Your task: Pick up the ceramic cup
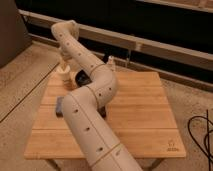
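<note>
The ceramic cup (64, 75) is small and cream-beige. It stands upright near the far left corner of the wooden table (145, 115). My gripper (63, 63) hangs straight down from the arm's bent end, directly over the cup and at its rim. The gripper covers the cup's top. The thick cream arm (95, 90) runs from the bottom of the view across the table's left half up to the gripper.
A dark round bowl (83, 79) sits just right of the cup, partly behind the arm. A slim pale bottle-like object (111, 64) stands at the table's far edge. A grey-blue object (59, 106) lies left of the arm. A black cable (204, 135) lies on the floor at right.
</note>
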